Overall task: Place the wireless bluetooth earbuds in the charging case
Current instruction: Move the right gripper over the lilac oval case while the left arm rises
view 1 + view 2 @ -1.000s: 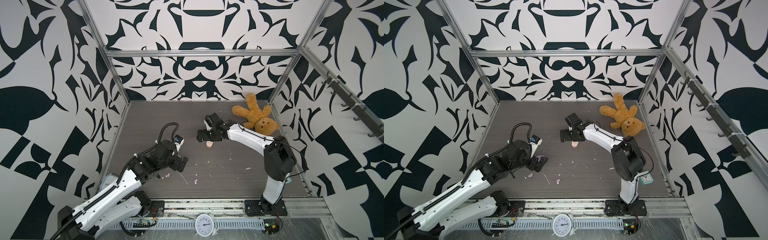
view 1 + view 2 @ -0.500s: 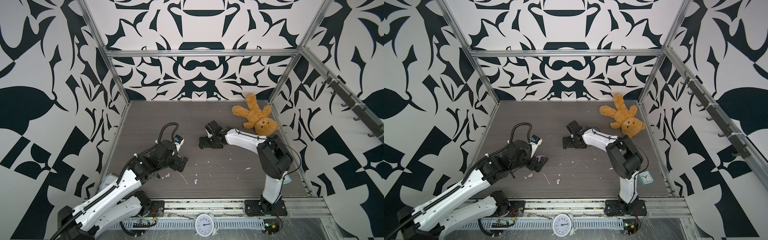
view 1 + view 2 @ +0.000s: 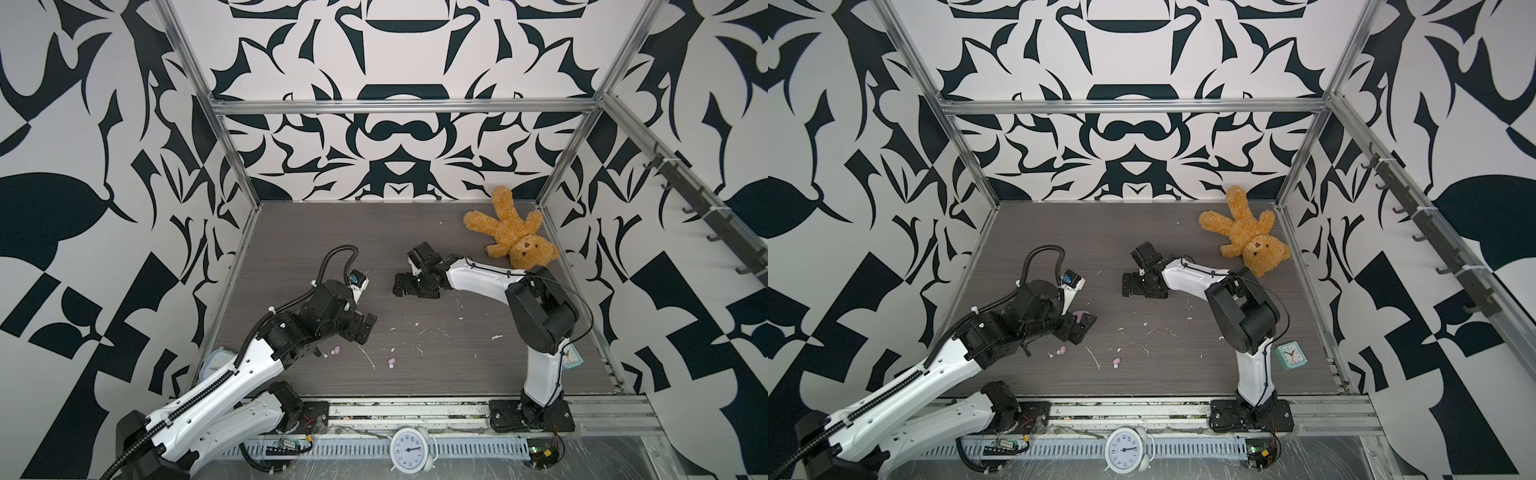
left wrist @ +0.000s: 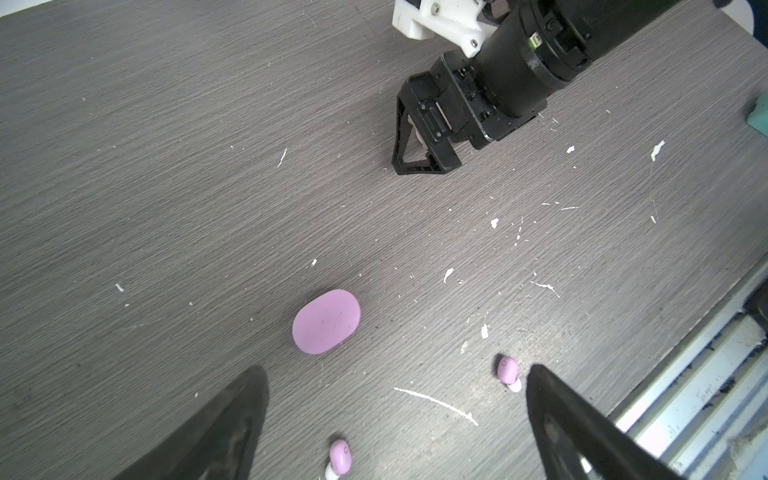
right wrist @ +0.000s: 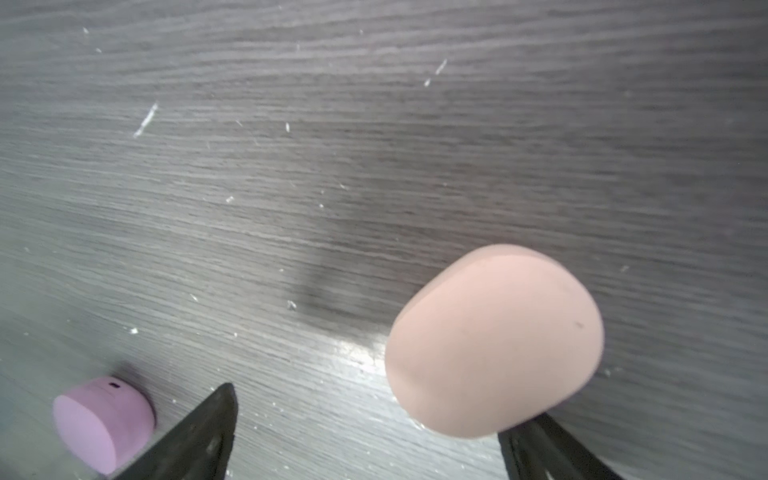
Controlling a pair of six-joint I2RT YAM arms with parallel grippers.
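The white-and-black left arm [image 3: 216, 390] stretches forward, its black left end effector [image 3: 365, 328] pointing down, jaws spread wide. The right arm [image 3: 478, 280] bends sharply at the elbow; the right end effector [image 3: 403, 285] tilts downward, jaws wide apart.

Bright, even, diffuse light fills both top views, leaving only soft, faint shadows on the tabletop [image 3: 311, 232]. The left wrist view is crisp. The right wrist view is soft, perhaps from motion, with the peach case [image 5: 494, 340] blurred beside a white glare patch and a dark shadow.
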